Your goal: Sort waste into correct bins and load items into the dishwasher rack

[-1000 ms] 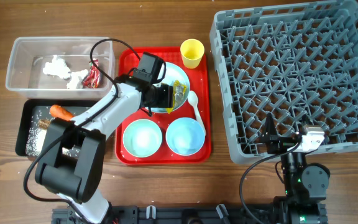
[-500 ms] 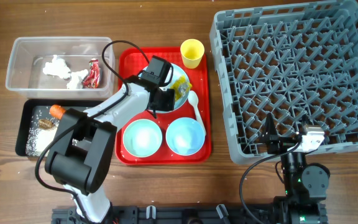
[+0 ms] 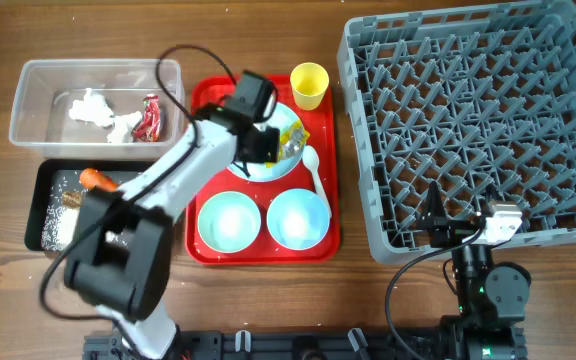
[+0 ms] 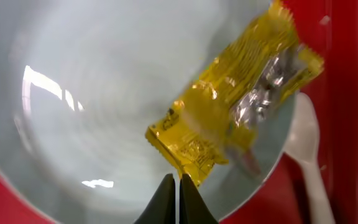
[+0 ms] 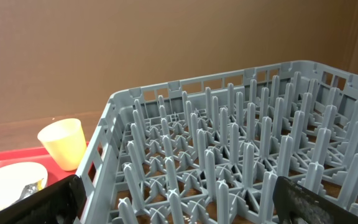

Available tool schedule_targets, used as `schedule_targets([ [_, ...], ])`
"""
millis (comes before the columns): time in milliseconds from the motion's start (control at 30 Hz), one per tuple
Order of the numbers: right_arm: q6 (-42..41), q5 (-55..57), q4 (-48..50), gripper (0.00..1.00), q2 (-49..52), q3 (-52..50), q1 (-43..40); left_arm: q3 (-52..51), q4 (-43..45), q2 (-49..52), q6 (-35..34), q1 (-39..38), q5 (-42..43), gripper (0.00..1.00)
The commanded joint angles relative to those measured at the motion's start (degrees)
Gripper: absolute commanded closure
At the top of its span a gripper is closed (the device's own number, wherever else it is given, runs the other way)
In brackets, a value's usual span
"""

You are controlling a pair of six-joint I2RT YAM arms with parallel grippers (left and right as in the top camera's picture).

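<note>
A yellow wrapper (image 4: 229,118) with a silver patch lies on the round light-blue plate (image 4: 92,93) on the red tray (image 3: 203,100). My left gripper (image 4: 179,180) is shut, its tips just by the wrapper's near corner. In the overhead view that gripper (image 3: 273,150) hovers over the plate (image 3: 290,118). A white spoon (image 3: 315,170), a yellow cup (image 3: 309,85) and two bowls (image 3: 229,221) (image 3: 298,218) share the tray. The grey dishwasher rack (image 3: 468,120) fills the right side. My right gripper (image 5: 179,208) is open at the rack's near edge, holding nothing.
The clear tub (image 3: 28,70) at the far left holds white tissue (image 3: 93,108) and a red wrapper (image 3: 150,118). The black tray (image 3: 43,200) below it holds a carrot (image 3: 98,180) and rice grains. The left arm's cable loops above the red tray.
My left gripper has closed just by the wrapper's corner and shifted slightly over the plate. The right arm has not moved.
</note>
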State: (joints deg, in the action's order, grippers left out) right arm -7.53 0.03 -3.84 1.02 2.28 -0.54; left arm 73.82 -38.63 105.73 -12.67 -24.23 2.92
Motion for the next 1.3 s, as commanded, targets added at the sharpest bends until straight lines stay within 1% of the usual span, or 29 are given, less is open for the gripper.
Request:
schedule_targets([
  [0,-0.37,-0.5,0.17,0.0,0.17,-0.17,0.24,2.54,-0.63,-6.97,0.26,3.02,-1.7,0.96],
  [133,-0.37,-0.5,0.17,0.0,0.17,-0.17,0.24,2.54,-1.99,-11.23,0.28,6.47,-1.16,0.96],
  [233,-0.37,-0.5,0.17,0.0,0.17,-0.17,0.24,2.54,-1.95,-11.72,0.28,7.72,2.67,0.96],
  [300,-0.37,-0.5,0.17,0.0,0.17,-0.17,0.24,2.54,-2.23,-11.02,0.28,7.78,4.42,0.95],
  [467,-0.37,-0.5,0.17,0.0,0.17,-0.17,0.24,2.14,-3.32,-6.86,0.28,5.9,4.57,0.9],
  [500,-0.37,-0.5,0.17,0.0,0.17,-0.17,0.24,2.14,-3.37,-4.79,0.28,4.68,4.57,0.87],
  [533,-0.37,-0.5,0.17,0.0,0.17,-0.17,0.24,2.14,-3.19,-3.85,0.28,4.07,4.57,0.76],
  [567,-0.37,-0.5,0.17,0.0,0.17,-0.17,0.24,2.14,-2.95,-3.1,0.28,3.5,4.57,0.56],
  [600,-0.37,-0.5,0.17,0.0,0.17,-0.17,0.24,2.14,-2.64,-2.47,0.28,2.95,4.55,0.45],
  [667,-0.39,-0.5,0.17,0.0,0.17,-0.17,0.24,2.14,-1.57,-1.55,0.28,1.9,4.55,0.36],
  [700,-0.37,-0.5,0.17,0.0,0.17,-0.17,0.24,2.14,-0.74,-1.16,0.28,1.27,4.55,0.34],
  [867,-0.37,-0.5,0.17,0.0,0.17,-0.17,0.24,2.14,2.43,-0.92,0.31,-0.87,4.52,0.33],
  [933,-0.39,-0.5,0.17,0.0,0.17,-0.17,0.24,2.14,2.67,-0.83,0.31,-1.16,4.52,0.33],
  [1033,-0.39,-0.5,0.17,0.0,0.17,-0.17,0.24,2.14,2.64,-0.66,0.31,-1.18,4.5,0.29],
  [1267,-0.39,-0.5,0.17,0.0,0.17,-0.17,0.24,2.14,2.67,0.85,0.28,-1.2,4.52,0.27],
])
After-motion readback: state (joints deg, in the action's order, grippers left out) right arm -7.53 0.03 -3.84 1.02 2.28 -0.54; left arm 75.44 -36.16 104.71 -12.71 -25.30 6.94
